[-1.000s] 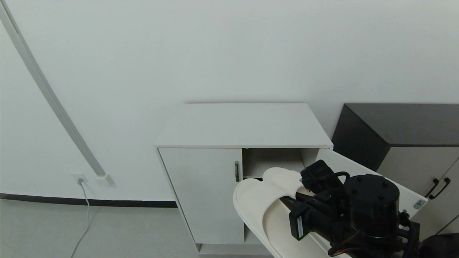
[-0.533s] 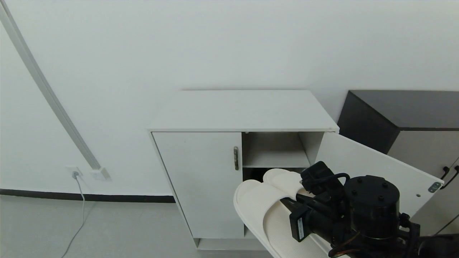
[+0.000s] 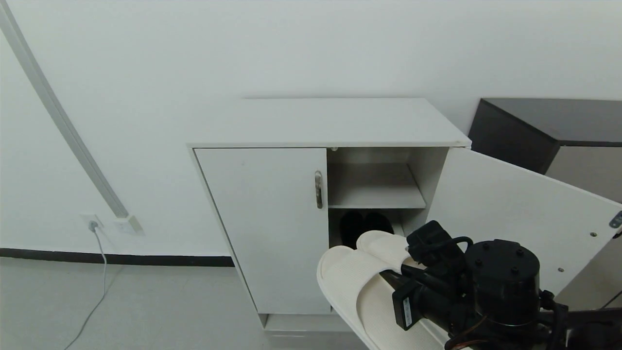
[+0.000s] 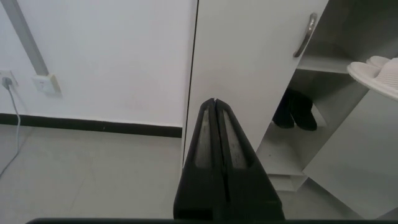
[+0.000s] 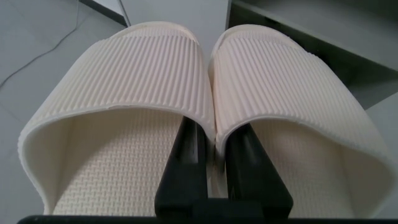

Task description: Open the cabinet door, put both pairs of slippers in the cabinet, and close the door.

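My right gripper (image 5: 211, 143) is clamped on the cream slippers (image 5: 143, 74); ahead of it, the open cabinet (image 3: 330, 121) holds black slippers (image 3: 364, 224). My left gripper (image 4: 215, 107) is closed, empty.

I see my right gripper (image 5: 211, 134) clamped on the touching inner walls of the cream slippers (image 5: 143, 68), one finger inside each. Toes face the cabinet shelf (image 5: 336, 31), with grey floor (image 5: 37, 31) beside it.

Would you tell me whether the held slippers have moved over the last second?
Yes: the slippers dropped against the cabinet shelf, from level with it to below it.
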You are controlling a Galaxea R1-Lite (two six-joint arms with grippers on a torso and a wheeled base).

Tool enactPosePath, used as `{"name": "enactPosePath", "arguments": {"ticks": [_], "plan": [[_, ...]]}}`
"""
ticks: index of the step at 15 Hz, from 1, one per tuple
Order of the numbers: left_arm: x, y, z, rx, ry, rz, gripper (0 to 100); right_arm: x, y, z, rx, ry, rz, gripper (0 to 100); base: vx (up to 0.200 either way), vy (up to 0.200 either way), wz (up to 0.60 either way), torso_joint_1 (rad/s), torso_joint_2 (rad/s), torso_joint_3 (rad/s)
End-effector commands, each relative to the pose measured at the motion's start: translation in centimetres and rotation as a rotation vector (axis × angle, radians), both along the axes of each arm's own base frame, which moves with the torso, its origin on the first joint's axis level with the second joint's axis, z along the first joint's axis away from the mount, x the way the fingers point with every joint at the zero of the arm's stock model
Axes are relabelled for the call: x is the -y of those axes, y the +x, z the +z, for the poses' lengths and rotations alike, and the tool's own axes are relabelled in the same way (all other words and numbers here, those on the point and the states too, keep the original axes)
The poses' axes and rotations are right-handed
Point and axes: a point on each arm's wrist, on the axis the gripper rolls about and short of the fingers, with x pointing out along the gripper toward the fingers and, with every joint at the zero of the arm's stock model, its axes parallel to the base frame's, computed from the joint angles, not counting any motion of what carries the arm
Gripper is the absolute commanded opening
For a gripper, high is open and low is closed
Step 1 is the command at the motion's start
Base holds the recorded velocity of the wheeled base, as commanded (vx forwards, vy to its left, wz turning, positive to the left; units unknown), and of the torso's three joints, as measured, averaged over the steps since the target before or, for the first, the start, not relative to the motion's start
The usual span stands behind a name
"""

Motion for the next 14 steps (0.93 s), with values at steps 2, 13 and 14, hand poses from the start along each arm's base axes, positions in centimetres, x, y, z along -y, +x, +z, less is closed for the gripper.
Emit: {"name": "enactPosePath", "arguments": {"ticks": [2,13,14], "plan": [[0.00,0.00,0.00,0.000,0.000,0.001,0,-0.03,-0.01,-0.06,-0.002,-0.001,0.002,0,0.000,0.000,0.00,-0.168,0.49,0.320],[0.00,0.00,0.00,0.000,-0.002,0.001,0,0.16,-0.18,-0.31,-0.009,-0.009,0.002,0,0.000,0.000,0.00,-0.111,0.46,0.349],[0.00,0.00,0.00,0.000,-0.003,0.001,0,0.15,-0.23,-0.34,-0.010,-0.010,0.004,0,0.000,0.000,0.00,-0.032,0.43,0.408]]}}
